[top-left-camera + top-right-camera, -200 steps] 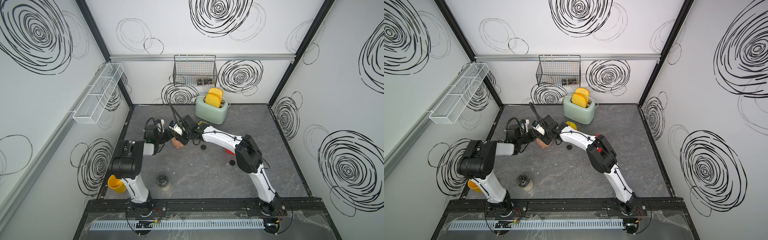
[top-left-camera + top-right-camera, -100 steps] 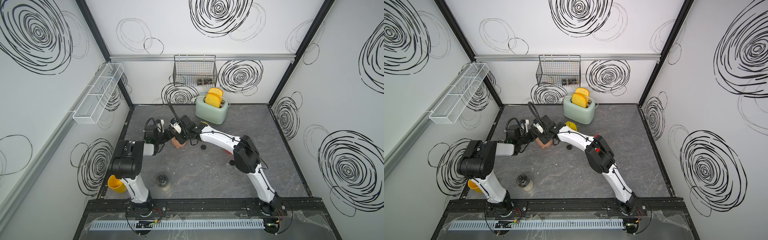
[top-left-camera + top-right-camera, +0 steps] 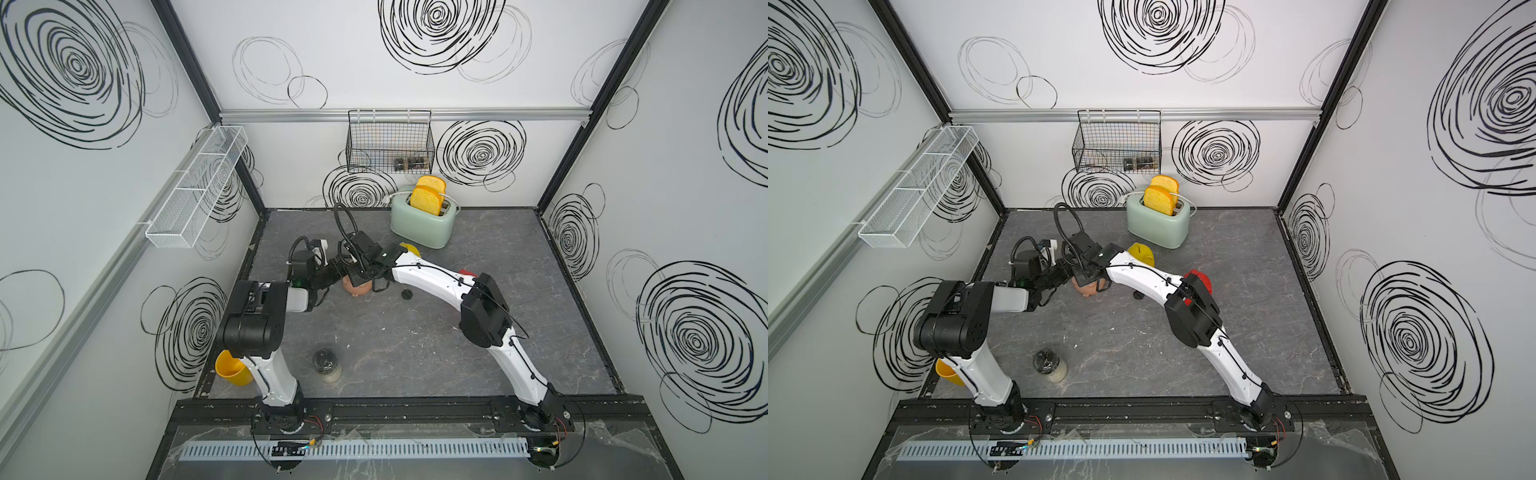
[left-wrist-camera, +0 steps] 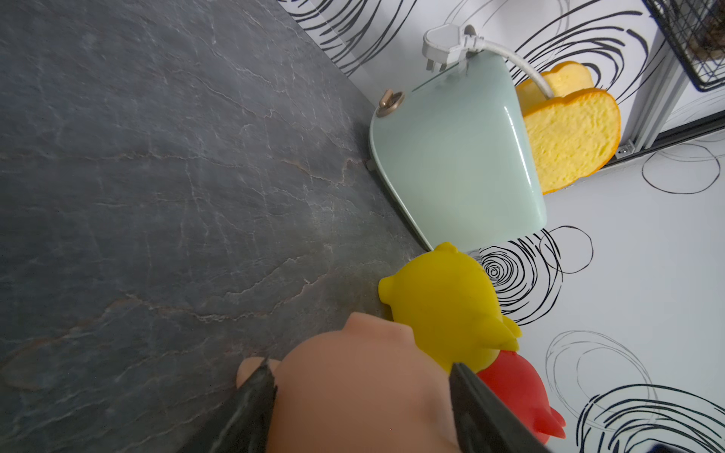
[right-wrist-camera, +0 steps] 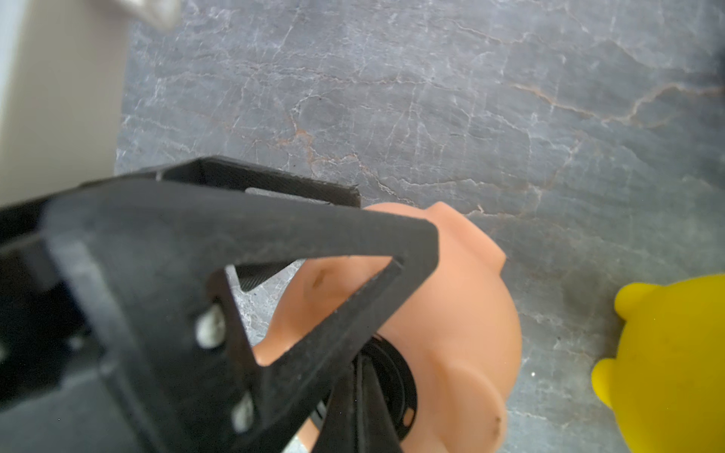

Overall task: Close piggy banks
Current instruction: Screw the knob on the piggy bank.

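The left tool [image 4: 359,364] clasped the pink pig [image 5: 463,313] between half-spread jaws, left of centre on the counter [image 3: 395,332]. The right tool [image 5: 359,376], fully closed, had its tips at the black plug [image 5: 396,376] in that pig's belly. The yellow pig [image 4: 443,306] and red pig [image 4: 518,392] stood to its right

Crowded round the pink pig [image 3: 356,287], open floor elsewhere.
The left gripper [image 4: 361,400] clamps the pig's sides and the right arm [image 3: 432,280] reaches over it, blocking that spot. The yellow pig [image 3: 1143,253] and the toaster [image 3: 424,227] stand close behind, and the red pig [image 3: 1199,280] sits beside that arm's elbow. The table's [image 3: 573,299] middle and right side lie bare. A jar [image 3: 327,365] stands near the front.
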`<state>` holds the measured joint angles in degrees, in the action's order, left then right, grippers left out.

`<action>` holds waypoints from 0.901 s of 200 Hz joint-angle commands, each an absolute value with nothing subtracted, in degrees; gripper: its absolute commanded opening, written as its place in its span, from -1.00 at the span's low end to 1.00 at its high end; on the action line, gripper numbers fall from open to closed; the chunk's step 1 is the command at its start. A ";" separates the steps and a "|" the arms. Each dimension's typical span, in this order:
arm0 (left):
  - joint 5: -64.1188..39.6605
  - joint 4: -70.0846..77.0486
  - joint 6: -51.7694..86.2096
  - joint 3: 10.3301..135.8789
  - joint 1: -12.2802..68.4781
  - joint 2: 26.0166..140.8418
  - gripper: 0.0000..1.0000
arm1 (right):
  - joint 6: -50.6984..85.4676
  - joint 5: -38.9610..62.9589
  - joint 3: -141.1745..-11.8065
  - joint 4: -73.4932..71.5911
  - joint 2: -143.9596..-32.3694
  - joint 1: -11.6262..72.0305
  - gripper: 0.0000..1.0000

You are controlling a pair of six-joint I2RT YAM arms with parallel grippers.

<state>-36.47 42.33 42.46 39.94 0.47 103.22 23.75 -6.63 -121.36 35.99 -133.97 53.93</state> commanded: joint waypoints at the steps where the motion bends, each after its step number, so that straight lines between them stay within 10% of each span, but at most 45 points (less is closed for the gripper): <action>1: -36.69 40.10 42.75 38.19 0.70 104.33 0.46 | 31.17 -11.00 -121.89 39.31 -136.58 53.78 -1.00; 180: -37.12 41.20 43.67 38.15 0.79 104.59 0.46 | 55.55 -8.59 -125.16 41.75 -138.03 53.70 -1.00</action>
<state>-36.36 42.83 42.85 39.75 0.47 103.22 51.29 -8.51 -124.36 38.96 -135.24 54.35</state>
